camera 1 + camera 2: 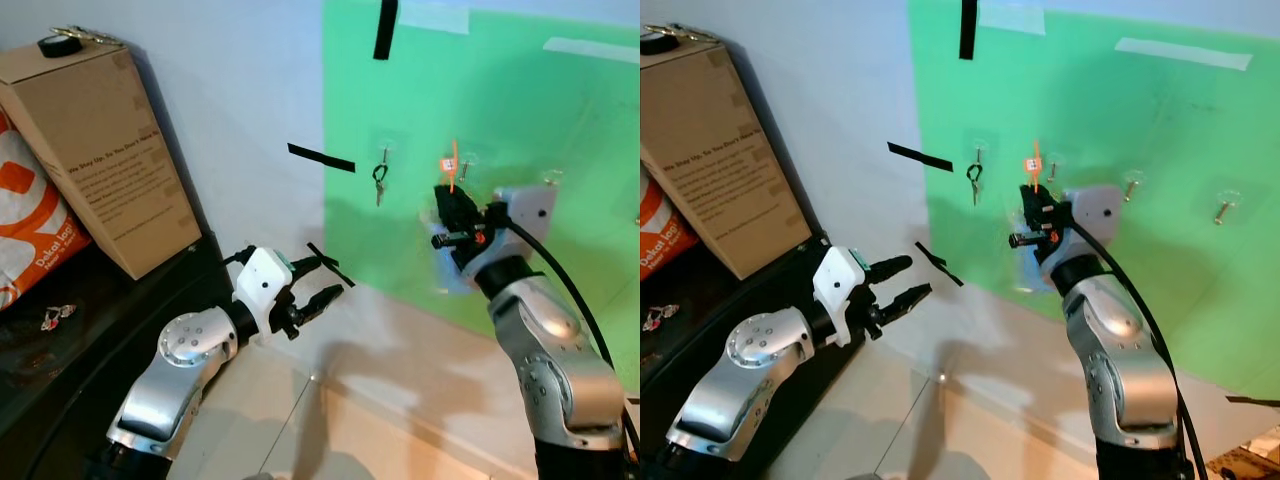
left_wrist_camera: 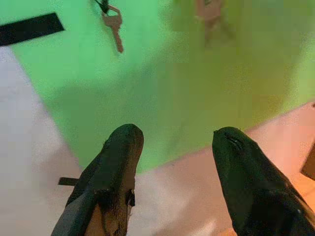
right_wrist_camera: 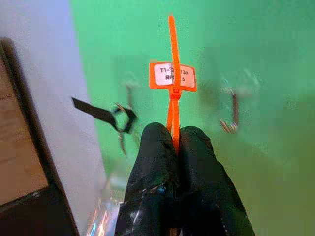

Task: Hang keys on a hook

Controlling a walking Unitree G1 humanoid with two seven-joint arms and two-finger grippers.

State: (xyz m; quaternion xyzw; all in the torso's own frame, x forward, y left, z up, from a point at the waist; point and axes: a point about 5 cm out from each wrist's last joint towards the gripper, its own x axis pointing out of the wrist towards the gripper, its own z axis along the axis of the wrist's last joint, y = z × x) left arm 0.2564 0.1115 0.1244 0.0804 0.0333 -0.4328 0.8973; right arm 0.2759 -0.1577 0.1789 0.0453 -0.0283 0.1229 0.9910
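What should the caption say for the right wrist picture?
Right gripper pinches an orange tag near a hook.

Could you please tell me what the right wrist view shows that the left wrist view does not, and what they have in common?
Right wrist view: the right gripper shut on an orange zip-tie tag with a printed label, an empty hook beside it, and a dark cabinet edge.

Left wrist view: the left gripper open, holding nothing, above pale floor.

Both: the green backdrop, black tape, and the key already hanging from a hook.
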